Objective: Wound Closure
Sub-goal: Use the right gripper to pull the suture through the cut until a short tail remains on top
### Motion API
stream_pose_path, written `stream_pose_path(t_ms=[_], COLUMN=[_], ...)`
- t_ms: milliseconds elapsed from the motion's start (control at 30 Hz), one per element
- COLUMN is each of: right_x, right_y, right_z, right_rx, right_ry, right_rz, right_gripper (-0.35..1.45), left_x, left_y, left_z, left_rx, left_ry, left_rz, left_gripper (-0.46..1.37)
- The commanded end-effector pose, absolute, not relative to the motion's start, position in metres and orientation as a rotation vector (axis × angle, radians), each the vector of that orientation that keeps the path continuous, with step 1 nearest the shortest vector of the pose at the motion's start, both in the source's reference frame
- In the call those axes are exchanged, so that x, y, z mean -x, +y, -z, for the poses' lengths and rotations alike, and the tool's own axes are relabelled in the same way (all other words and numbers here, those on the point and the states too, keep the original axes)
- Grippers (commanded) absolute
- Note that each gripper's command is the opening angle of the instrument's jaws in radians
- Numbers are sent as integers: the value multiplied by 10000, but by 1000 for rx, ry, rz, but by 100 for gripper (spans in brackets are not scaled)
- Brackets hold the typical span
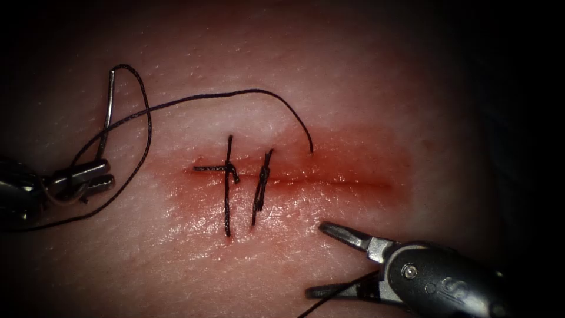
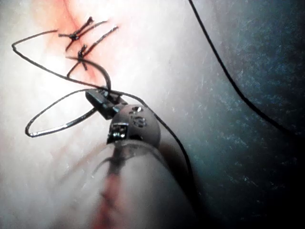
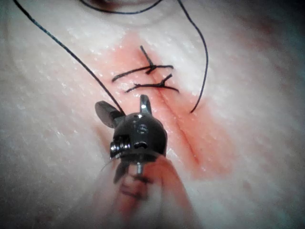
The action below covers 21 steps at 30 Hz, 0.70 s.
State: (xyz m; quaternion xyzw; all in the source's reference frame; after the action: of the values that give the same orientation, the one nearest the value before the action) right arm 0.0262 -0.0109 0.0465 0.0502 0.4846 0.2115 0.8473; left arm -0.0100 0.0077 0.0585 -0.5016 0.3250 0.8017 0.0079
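Left end effector (image 1: 88, 176) grips the needle (image 1: 107, 112) near its middle, clear of tissue (image 1: 353, 88); right end effector (image 1: 329, 259) gapes empty below the cut (image 1: 341, 182).

needle (image 1: 107, 112) left of cut (image 1: 329, 181), outside tissue (image 1: 353, 88), two stitches (image 1: 244, 179) across cut

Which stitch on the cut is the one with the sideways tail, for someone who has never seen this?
Find the tissue and the red cut running across it. Two dark stitches cross the cut's left part; take the left stitch. Unlike the right stitch, it has a cut thread end sticking out leftward from its knot, forming a cross.
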Motion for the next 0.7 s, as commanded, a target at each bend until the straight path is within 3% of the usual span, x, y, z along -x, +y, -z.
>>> stream_pose_path(t_ms=[33,367,700], right_x=[-262,-256,-206], right_y=[-109,-115,-119], right_z=[-465,-456,-415], right_rx=[-109,-117,-169], right_ry=[1022,1027,1054], right_rz=[-444,-439,-422], right_gripper=[112,116,120], left_x=[100,101,101], left_y=[77,77,79], left_z=[-585,-583,-585], left_rx=[1570,1571,1573], left_ry=[1010,1008,1008], left_rz=[-2511,-2510,-2510], left_gripper=[-35,-35,-35])
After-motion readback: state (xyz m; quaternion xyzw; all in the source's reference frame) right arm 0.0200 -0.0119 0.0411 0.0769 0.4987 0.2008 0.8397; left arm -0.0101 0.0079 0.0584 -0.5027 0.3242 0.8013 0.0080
